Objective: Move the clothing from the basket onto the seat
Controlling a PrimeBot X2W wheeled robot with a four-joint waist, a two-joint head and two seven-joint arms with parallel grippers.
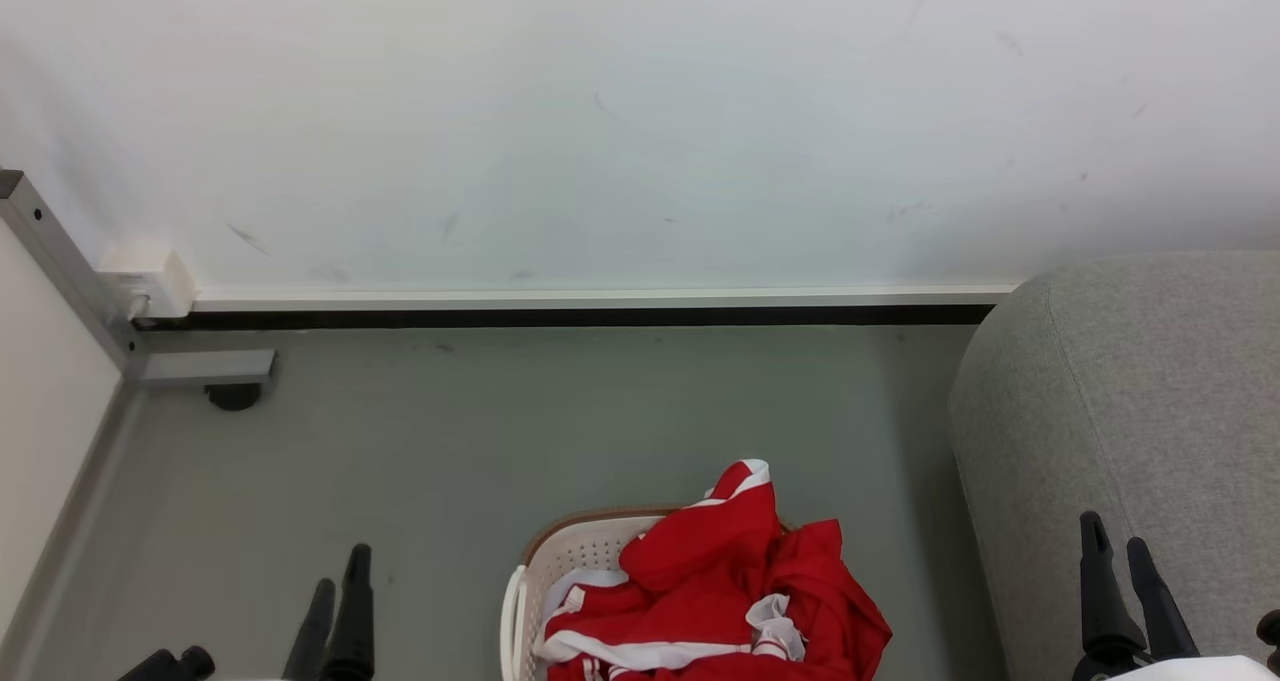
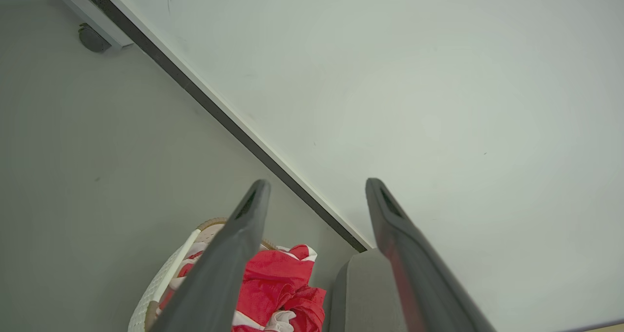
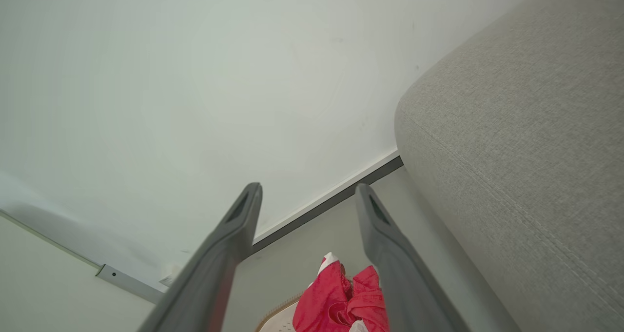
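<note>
The red clothing (image 1: 720, 581) with white stripes lies heaped in the cream basket (image 1: 560, 561) at the bottom centre of the head view, spilling over its right rim. The grey seat (image 1: 1130, 411) stands to the basket's right. My left gripper (image 1: 342, 571) is open at the lower left, apart from the basket. My right gripper (image 1: 1118, 533) is open at the lower right, in front of the seat. The left wrist view shows the clothing (image 2: 278, 283), the basket (image 2: 161, 283) and the seat (image 2: 363, 293) beyond the open left gripper (image 2: 317, 188). The right wrist view has the clothing (image 3: 336, 298) and the seat (image 3: 516, 127) past the open right gripper (image 3: 307, 190).
A white wall (image 1: 640, 111) with a dark baseboard (image 1: 560, 316) runs across the back. A grey metal frame with a caster (image 1: 232, 395) stands at the far left beside a pale panel (image 1: 40, 401). Grey floor (image 1: 500, 431) lies between wall and basket.
</note>
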